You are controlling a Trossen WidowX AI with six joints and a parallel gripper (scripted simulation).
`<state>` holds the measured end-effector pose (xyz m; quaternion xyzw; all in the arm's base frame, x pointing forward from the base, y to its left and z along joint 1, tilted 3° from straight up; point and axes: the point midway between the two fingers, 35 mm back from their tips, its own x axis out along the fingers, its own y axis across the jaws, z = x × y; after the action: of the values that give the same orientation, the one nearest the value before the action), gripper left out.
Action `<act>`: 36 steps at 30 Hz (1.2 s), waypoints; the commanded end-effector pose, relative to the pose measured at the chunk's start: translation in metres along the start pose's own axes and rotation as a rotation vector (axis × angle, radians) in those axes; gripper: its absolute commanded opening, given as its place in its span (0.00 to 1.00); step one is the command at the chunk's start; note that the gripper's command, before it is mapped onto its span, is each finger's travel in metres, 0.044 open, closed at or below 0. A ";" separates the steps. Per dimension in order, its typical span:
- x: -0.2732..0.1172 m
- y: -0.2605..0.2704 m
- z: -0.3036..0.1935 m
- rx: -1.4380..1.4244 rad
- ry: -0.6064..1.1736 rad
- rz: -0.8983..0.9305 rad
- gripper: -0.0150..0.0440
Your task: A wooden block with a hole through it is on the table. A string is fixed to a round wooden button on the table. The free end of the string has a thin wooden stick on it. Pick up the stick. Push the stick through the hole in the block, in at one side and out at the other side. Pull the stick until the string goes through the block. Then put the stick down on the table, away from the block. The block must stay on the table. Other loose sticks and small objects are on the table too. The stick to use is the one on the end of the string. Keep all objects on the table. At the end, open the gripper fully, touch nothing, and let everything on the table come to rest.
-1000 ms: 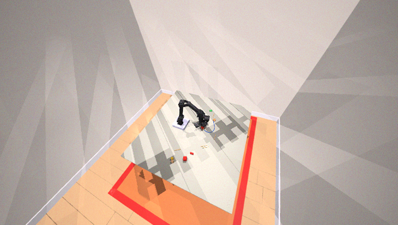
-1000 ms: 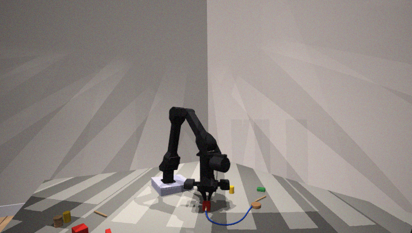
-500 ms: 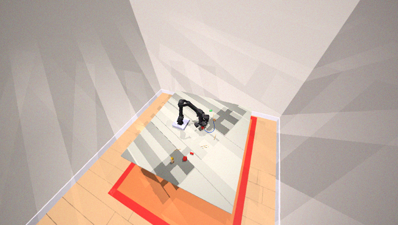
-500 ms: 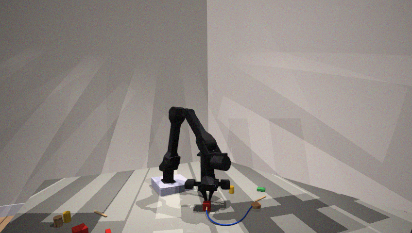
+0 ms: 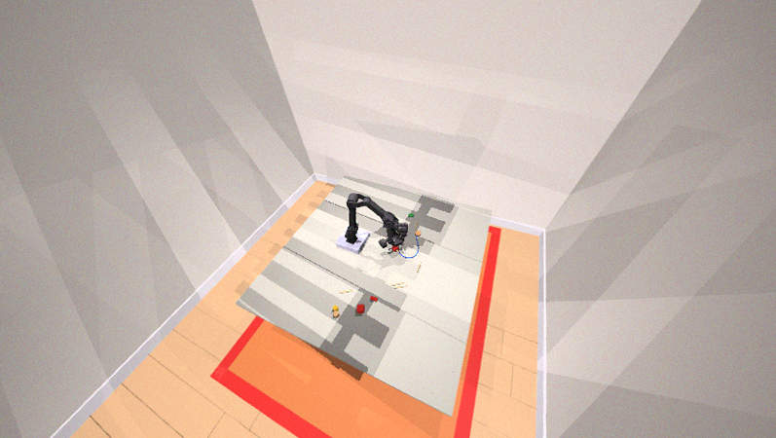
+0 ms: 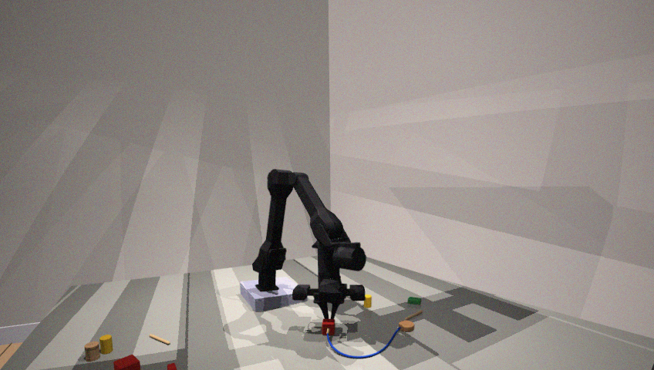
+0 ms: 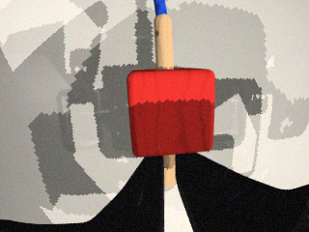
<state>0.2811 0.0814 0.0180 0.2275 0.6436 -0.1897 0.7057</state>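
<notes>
The red block (image 5: 395,249) (image 6: 328,327) (image 7: 171,113) appears to rest on the table. The thin wooden stick (image 6: 328,331) (image 7: 164,43) runs through its hole. The stick's string end sticks out on the far side in the wrist view, its bare tip on the near side. My gripper (image 6: 328,317) (image 7: 165,155) is shut on that bare end, close against the block, which partly hides the fingertips. The blue string (image 5: 409,257) (image 6: 358,357) (image 7: 160,7) curves slackly from the stick to the round wooden button (image 5: 418,233) (image 6: 406,325), outside the block.
A loose stick (image 6: 413,315) lies behind the button, with a green block (image 5: 410,214) (image 6: 414,301) beyond. A yellow cylinder (image 6: 367,301) stands behind the gripper. More loose sticks (image 5: 399,285) (image 5: 419,267) (image 5: 345,291), red pieces (image 5: 360,308) (image 5: 373,298) and two cylinders (image 6: 106,344) (image 6: 92,351) are farther off.
</notes>
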 end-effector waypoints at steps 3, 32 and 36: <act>0.000 -0.001 -0.005 0.001 -0.001 0.000 0.25; -0.002 -0.002 -0.046 -0.004 0.003 0.014 0.25; -0.003 -0.002 -0.052 -0.008 0.004 0.016 0.25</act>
<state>0.2416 0.1079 0.0180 0.2296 0.6446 -0.1794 0.7068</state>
